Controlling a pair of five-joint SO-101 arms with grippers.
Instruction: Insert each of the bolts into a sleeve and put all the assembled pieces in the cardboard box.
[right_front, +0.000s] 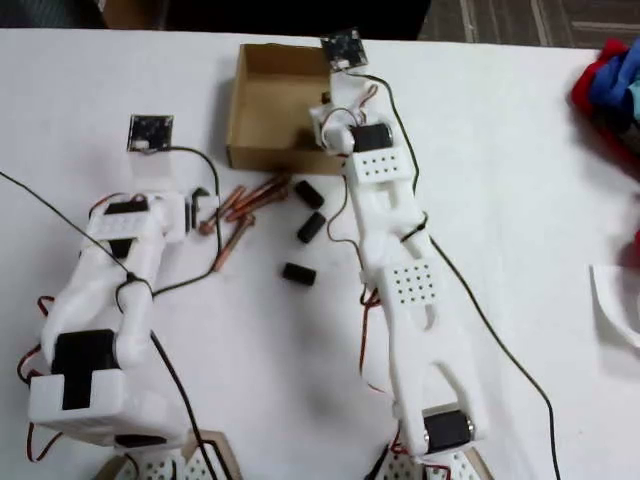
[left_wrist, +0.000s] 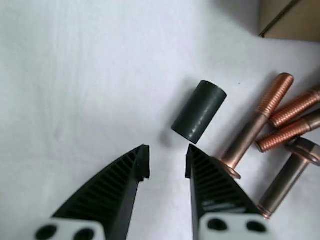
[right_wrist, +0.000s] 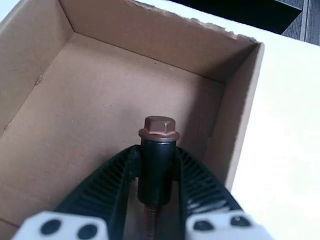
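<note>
The right end effector (right_wrist: 156, 154) clamps its ribbed black fingers on a smooth black sleeve (right_wrist: 156, 172) with a copper-coloured, hex-headed bolt (right_wrist: 158, 129) through it, held over the matte floor of the cardboard box (right_wrist: 150, 35). The left end effector (left_wrist: 167, 161) is slightly parted and grips nothing, low over the white worktop (left_wrist: 75, 75) near a loose cylindrical sleeve (left_wrist: 199, 111) and threaded bolts (left_wrist: 260, 117). The high view adds three scattered sleeves (right_front: 312, 227) beside perhaps four bolts in a cluster (right_front: 250, 205).
</note>
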